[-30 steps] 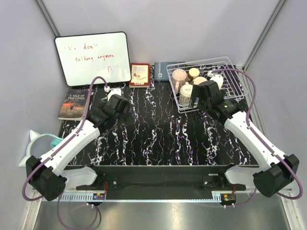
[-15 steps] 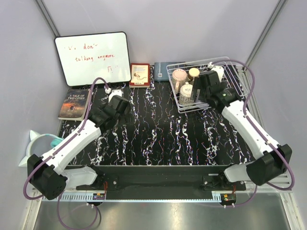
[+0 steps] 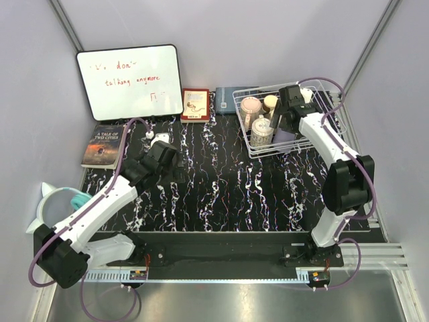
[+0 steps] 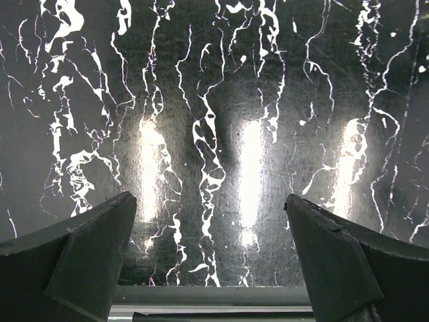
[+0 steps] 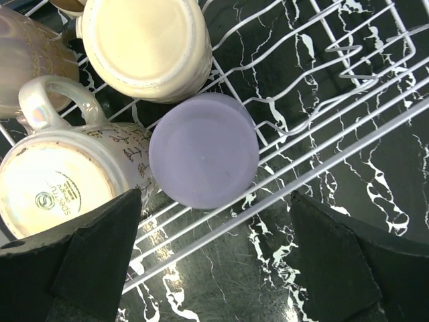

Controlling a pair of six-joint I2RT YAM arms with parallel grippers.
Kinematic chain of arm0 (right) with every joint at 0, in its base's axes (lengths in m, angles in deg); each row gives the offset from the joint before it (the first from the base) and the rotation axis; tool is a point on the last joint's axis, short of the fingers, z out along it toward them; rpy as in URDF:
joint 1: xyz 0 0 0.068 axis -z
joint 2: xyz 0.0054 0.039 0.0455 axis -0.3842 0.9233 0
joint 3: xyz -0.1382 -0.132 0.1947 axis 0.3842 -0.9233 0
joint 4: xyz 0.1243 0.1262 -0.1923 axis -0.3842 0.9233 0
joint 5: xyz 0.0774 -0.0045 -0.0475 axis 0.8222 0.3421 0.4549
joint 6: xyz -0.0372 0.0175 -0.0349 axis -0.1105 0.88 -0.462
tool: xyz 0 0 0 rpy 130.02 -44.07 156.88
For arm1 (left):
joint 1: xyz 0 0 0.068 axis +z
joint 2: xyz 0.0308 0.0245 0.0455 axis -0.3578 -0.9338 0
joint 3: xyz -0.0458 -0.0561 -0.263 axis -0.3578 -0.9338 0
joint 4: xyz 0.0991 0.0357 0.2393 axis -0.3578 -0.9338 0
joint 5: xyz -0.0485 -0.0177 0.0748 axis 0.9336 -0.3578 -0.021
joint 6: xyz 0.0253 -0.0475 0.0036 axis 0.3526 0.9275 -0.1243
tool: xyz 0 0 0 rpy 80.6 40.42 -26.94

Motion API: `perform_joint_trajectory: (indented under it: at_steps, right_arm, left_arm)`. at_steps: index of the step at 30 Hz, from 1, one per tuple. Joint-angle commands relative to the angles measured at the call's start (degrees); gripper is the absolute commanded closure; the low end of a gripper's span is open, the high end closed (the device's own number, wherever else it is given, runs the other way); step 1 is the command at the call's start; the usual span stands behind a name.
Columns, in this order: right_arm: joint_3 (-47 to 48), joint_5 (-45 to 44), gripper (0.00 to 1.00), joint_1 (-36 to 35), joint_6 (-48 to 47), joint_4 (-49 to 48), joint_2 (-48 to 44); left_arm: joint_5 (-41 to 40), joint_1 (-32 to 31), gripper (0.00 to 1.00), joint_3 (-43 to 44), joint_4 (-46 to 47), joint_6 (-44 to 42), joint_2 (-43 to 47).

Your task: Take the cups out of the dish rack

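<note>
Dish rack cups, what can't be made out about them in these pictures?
- Top view: the right arm partly hides the lavender cup.
- Right wrist view: the pink tumbler is cut off by the left edge; one of the fingers partly covers the white mug.

A lavender cup, a cream cup and a handled white mug are seen upturned, close together, in the white wire rack.
</note>
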Motion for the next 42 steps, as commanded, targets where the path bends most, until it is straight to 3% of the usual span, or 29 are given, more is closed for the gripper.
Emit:
perform_joint_trajectory:
  at_steps: [1, 10, 24, 28, 31, 34, 39, 42]
  right_arm:
    - [3.18, 0.69, 0.00, -0.31, 0.80, -3.04, 1.37]
    - [6.34, -2.39, 0.00, 0.13, -1.13, -3.57, 5.06]
    - [7.14, 1.56, 0.03, 2.59, 1.50, -3.83, 9.90]
    - [6.53, 2.70, 0.23, 2.68, 1.59, -4.01, 9.82]
    - [5.22, 3.67, 0.30, 2.68, 1.59, -4.45, 9.21]
    - [3.46, 3.93, 0.47, 2.68, 1.24, -5.50, 8.15]
    - [1.87, 1.92, 1.00, 2.68, 0.98, -5.94, 6.22]
    - [1.52, 0.86, 1.00, 2.68, 0.01, -6.47, 4.47]
  left_arm:
    - [1.77, -0.19, 0.01, -0.29, 1.81, 0.09, 1.43]
    - [1.60, -0.19, 0.01, 1.02, 2.07, -0.35, -1.11]
    - [1.25, -0.19, 0.01, 2.61, 2.33, -1.23, -4.37]
    - [1.34, -0.10, 0.01, 2.96, 2.51, -1.05, -5.16]
    - [1.51, -0.19, 0.01, 2.96, 2.69, -0.79, -5.51]
    - [1.69, -0.10, 0.01, 2.61, 3.12, -0.79, -5.69]
    - [1.78, -0.19, 0.01, 2.96, 3.48, -0.70, -6.48]
    - [1.60, -0.10, 0.01, 3.74, 3.57, -0.88, -6.48]
